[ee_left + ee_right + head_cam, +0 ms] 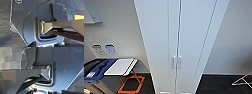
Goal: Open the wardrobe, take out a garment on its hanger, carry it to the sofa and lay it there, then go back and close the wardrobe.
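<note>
Wardrobe [179, 37] doors shut, head view

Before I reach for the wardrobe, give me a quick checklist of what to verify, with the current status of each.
1. Wardrobe straight ahead and centred in the head view: ok.
2. Both doors shut, seam between them closed: ok, so opening is not yet done.
3. Pair of handles visible on either side of the seam: ok.
4. Space beside the wardrobe: not ok on the left, where a folding stand with orange legs carrying a white board sits close by; a pale rack stands at the right edge.
5. Gripper state, left and right: both open.
6. Garment and hanger inside: cannot tell, doors closed.
</note>
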